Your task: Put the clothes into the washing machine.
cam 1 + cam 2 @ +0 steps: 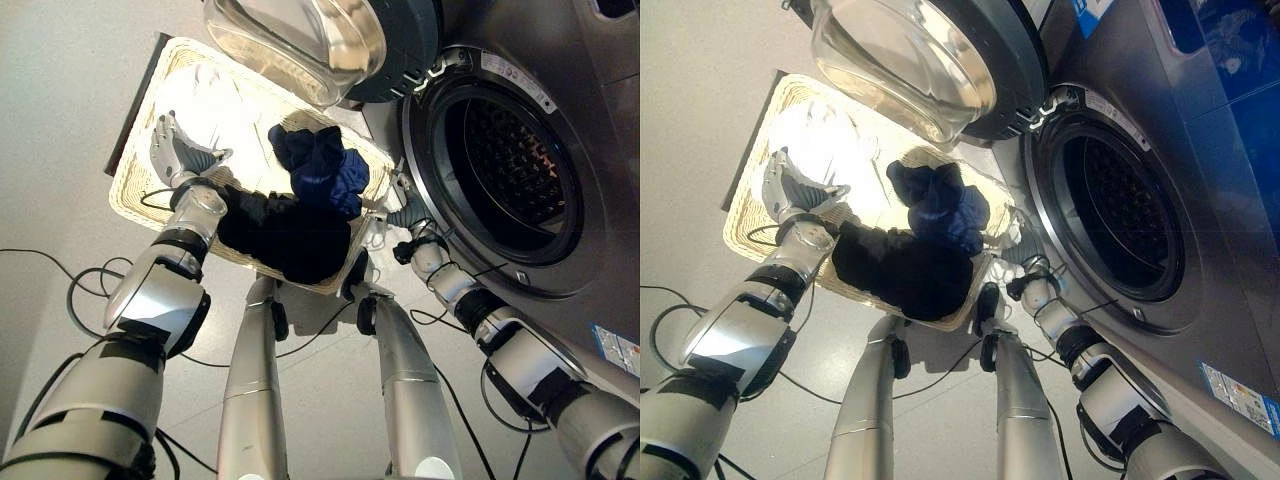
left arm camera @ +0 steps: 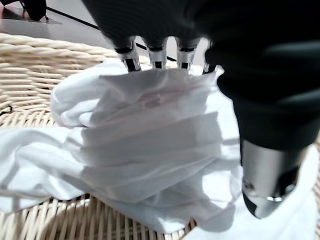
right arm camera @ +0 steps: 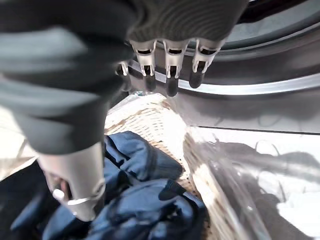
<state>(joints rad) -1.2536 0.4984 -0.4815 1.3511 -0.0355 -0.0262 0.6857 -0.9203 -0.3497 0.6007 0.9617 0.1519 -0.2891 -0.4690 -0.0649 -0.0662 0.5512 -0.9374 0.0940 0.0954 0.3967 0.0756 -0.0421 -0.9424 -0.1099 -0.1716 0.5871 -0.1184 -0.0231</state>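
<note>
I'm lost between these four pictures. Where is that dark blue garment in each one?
Left eye view: blue garment in the wicker basket, on its washing-machine side.
Right eye view: the same, mid-basket.
Left wrist view: not in it; the left robot hand is over white cloth.
Right wrist view: beneath the right robot hand.
Shared landmark: the basket.

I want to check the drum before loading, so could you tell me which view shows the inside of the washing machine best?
The left eye view: the drum faces the camera, holes visible. The right eye view shows it more slanted and darker. The right wrist view catches just the washing machine's rim past the right hand.
</note>
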